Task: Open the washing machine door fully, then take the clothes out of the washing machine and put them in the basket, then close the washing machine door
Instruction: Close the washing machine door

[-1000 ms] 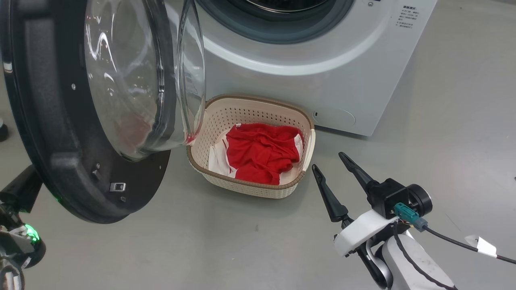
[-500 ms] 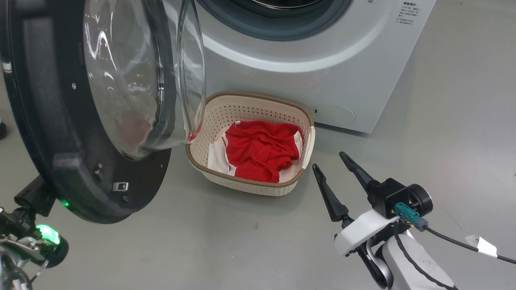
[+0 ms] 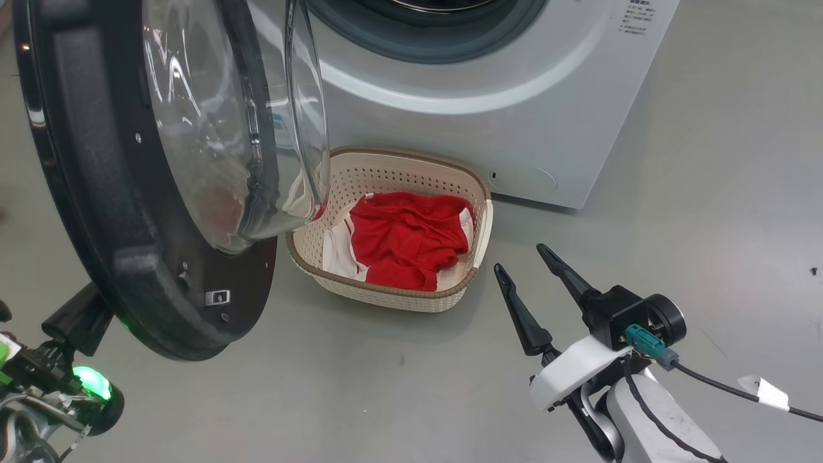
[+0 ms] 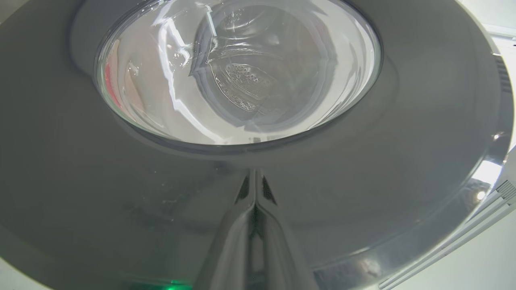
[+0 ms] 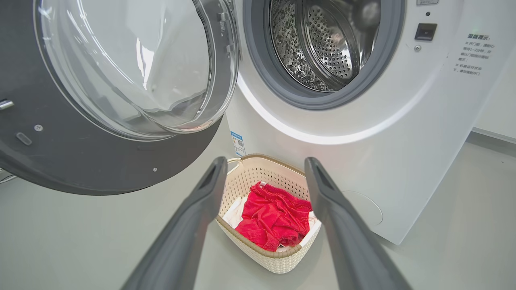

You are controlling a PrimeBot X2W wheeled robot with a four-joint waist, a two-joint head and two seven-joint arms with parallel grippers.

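The washing machine (image 3: 514,128) stands with its steel drum (image 5: 322,44) showing no fabric in the part I can see. The washing machine door (image 3: 128,257) hangs partly open on the left, glass bowl facing the machine. My left gripper (image 4: 254,177) is shut, its tips against the door's (image 4: 403,161) glossy black outer face below the glass. The cream basket (image 3: 386,292) sits on the floor before the machine with the red clothes (image 3: 405,238) inside. My right gripper (image 3: 517,257) hovers open and empty, right of the basket (image 5: 274,262) and clothes (image 5: 278,217).
Grey floor (image 3: 386,399) stretches around the basket and to the right of the machine. A black cable with a white tag (image 3: 762,389) trails from my right wrist. The door's lower edge overhangs the basket's left rim. A blue label sticker (image 5: 238,143) marks the machine's front.
My left arm has come forward and the door has swung a little toward the machine. The view has shifted slightly. The right gripper, basket and clothes have stayed put.
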